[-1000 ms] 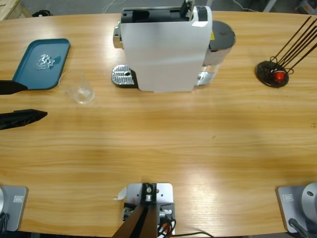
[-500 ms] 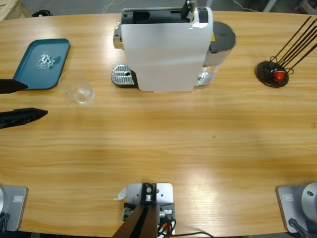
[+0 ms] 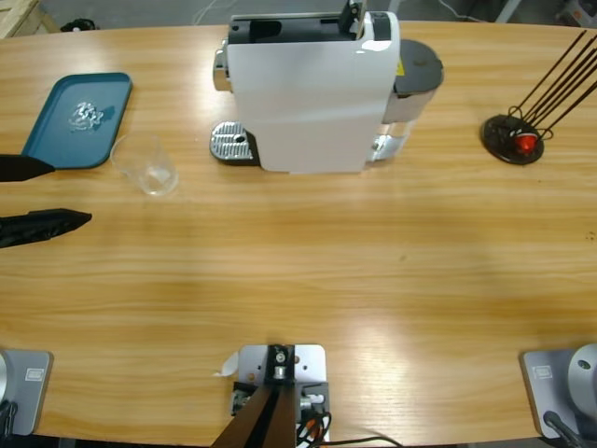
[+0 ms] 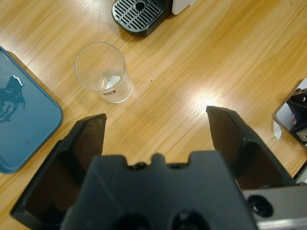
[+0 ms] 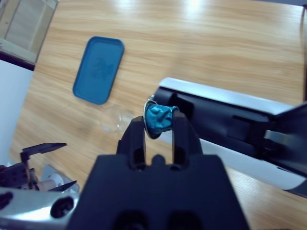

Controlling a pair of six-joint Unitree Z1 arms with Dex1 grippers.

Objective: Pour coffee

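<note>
Wooden table [image 3: 308,261], glass [image 4: 103,72], left claw [image 4: 156,122] open

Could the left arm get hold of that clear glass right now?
Probably yes. The left gripper is open and empty, the glass stands upright just ahead of it, and only bare table lies between them.

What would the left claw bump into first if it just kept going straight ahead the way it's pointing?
Probably the clear glass: it stands just ahead of the open left gripper, slightly toward one jaw. Beyond it sits the coffee machine's drip tray. Depth is hard to judge.
</note>
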